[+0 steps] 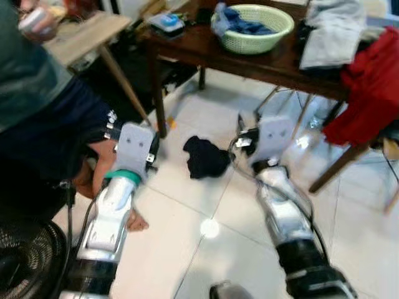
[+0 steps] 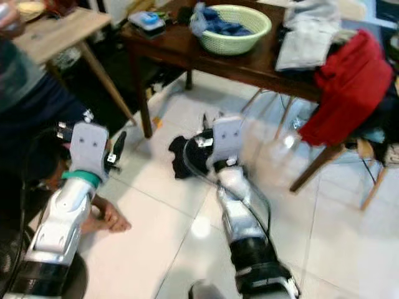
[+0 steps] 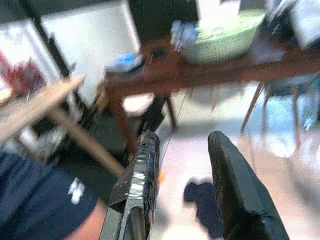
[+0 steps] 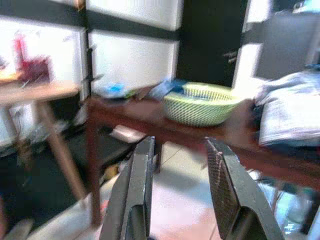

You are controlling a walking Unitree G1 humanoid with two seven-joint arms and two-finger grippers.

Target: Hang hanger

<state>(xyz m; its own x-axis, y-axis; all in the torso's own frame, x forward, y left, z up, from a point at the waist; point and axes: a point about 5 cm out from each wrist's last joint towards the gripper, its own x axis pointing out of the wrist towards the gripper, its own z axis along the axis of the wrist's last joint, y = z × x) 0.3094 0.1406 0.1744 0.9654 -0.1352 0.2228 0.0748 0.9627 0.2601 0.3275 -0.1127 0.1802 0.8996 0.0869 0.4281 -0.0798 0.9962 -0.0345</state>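
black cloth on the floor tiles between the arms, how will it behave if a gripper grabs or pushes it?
The black cloth lies crumpled in a soft heap on the floor, so it probably hangs limp when lifted. It looks thin, likely light. On the glossy tiles a push would probably slide or bunch it rather than roll it. The left gripper and right gripper are open, empty.

Bright, uneven indoor light. Small round glare spot on the glossy white tiled floor (image 1: 209,228). Deep shade beneath the dark brown wooden counter (image 1: 262,62). Motion blur in all views, heaviest in both wrist views; nearby black fingers (image 3: 235,195) fairly sharp.
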